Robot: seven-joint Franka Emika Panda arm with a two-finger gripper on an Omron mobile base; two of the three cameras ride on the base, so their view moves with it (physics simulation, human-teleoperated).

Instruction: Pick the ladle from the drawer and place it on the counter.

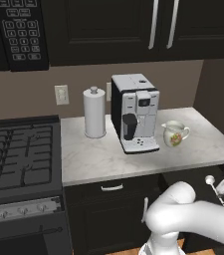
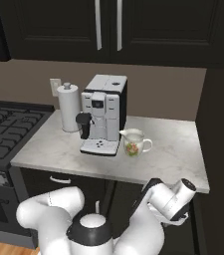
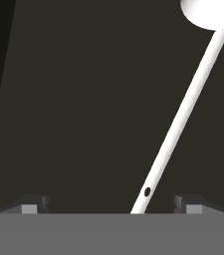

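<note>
The ladle [image 3: 183, 114] lies on the dark floor of the open drawer [image 3: 83, 99], a thin white handle running up to a round bowl at the top right of the hand view. My gripper [image 3: 111, 206] hangs straight above it, open and holding nothing, with the holed end of the handle between the fingertips [image 3: 188, 204], nearer the right one. From the left base view the ladle [image 1: 211, 182] shows in the drawer [image 1: 195, 185] under the counter [image 1: 93, 159], beside my hand at the right edge. The counter [image 2: 173, 159] is pale marble.
On the counter stand a coffee machine [image 1: 135, 112], a paper towel roll [image 1: 94, 112] and a floral jug [image 1: 174, 133]. A black stove [image 1: 19, 154] lies to the left. A closed drawer front with a curved silver handle [image 1: 112, 187] sits left of the open drawer.
</note>
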